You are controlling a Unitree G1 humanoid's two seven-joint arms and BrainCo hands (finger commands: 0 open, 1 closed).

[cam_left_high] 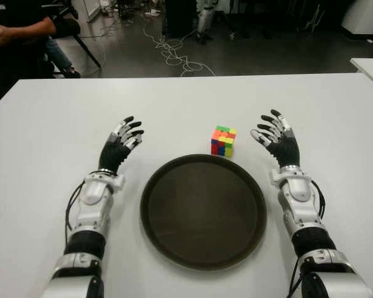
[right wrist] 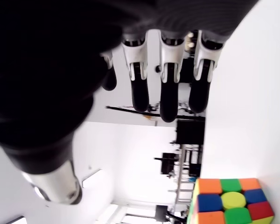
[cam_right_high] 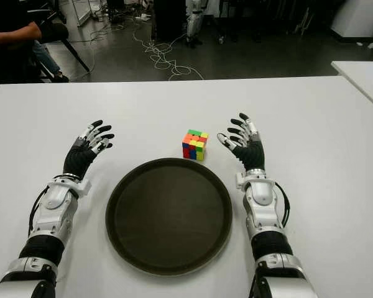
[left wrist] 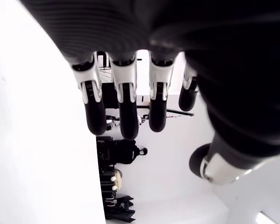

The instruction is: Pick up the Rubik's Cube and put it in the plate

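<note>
Fingers of the right hand (cam_left_high: 275,133) were spread, empty, beside the cube (cam_left_high: 223,141); rigid, probably light, best pinched across opposite faces.

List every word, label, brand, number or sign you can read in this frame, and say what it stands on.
None: no readable text shows in any view.
Rubik's Cube: plain coloured stickers, no logo or lettering visible.
Plate: plain dark surface, no mark.
Table: bare white, no label.
Left hand and right hand: both open and empty, no marking legible on them.
Background floor clutter: too far off to read anything.
</note>
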